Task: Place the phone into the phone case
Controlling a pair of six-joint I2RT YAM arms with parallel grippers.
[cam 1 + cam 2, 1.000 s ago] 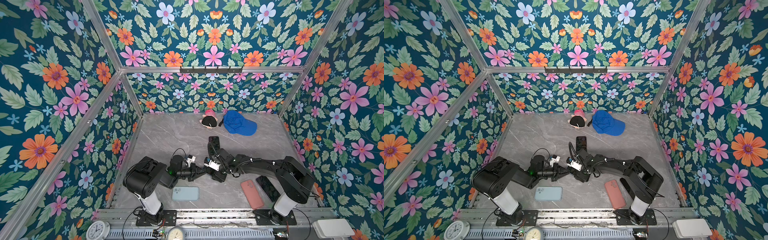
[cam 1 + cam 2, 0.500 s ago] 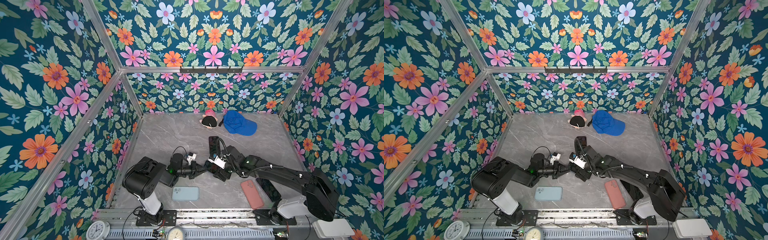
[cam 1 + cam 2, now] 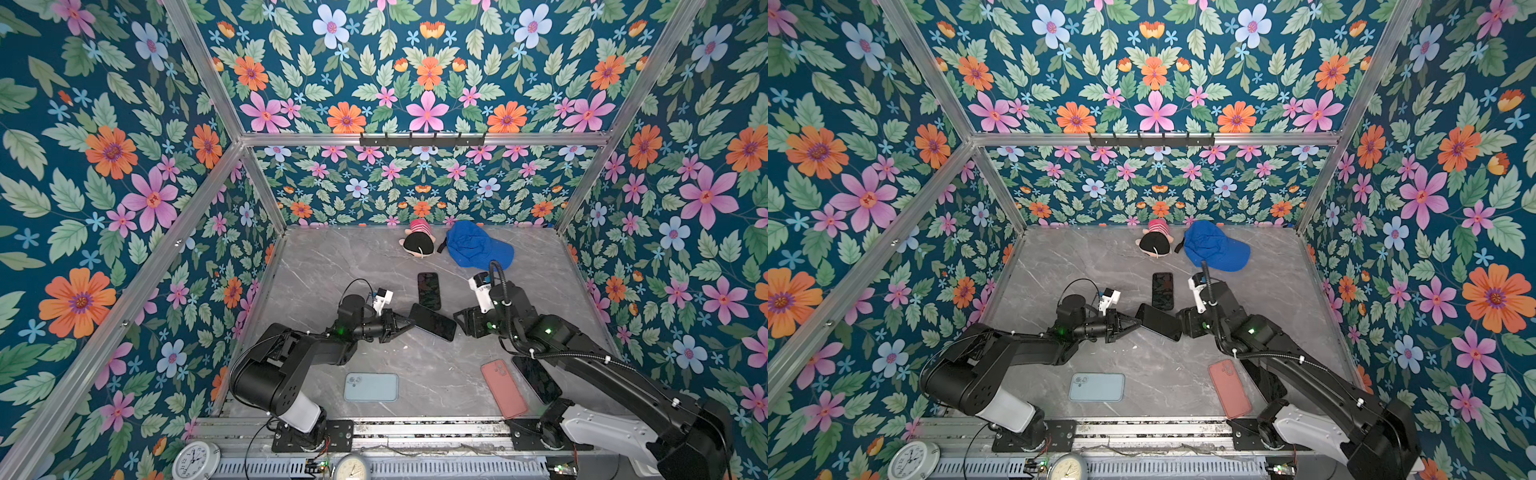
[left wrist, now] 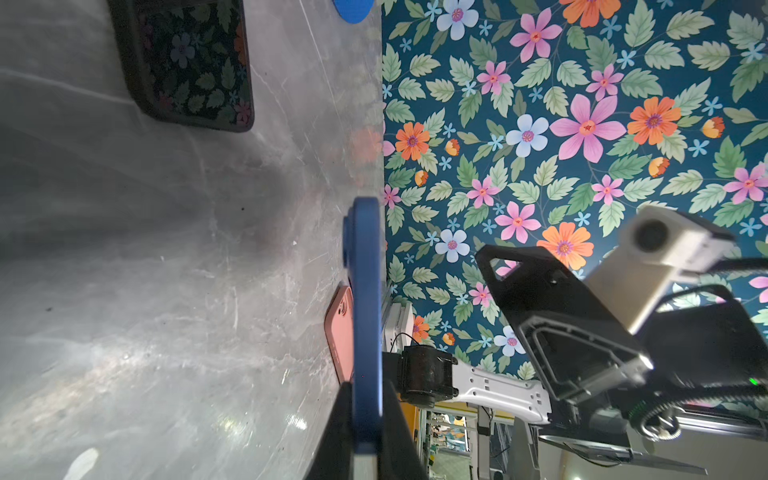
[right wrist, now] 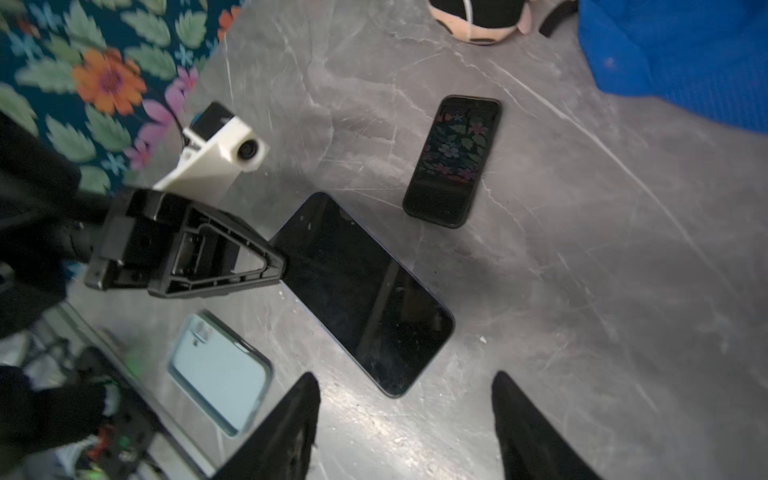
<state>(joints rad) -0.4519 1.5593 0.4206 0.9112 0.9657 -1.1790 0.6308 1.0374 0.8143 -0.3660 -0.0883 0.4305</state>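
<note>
A dark phone (image 3: 432,322) is gripped at one short end by the clenched left jaws and held screen-up over the middle of the grey counter (image 3: 332,266), while the right jaws are spread wide at its free end, with nothing grasped. A light blue phone case (image 3: 371,386) and a pink phone case (image 3: 504,388) are seen lying flat near the counter's front edge, well apart. A second phone (image 3: 429,291) is seen flat on the counter just behind the held one.
</note>
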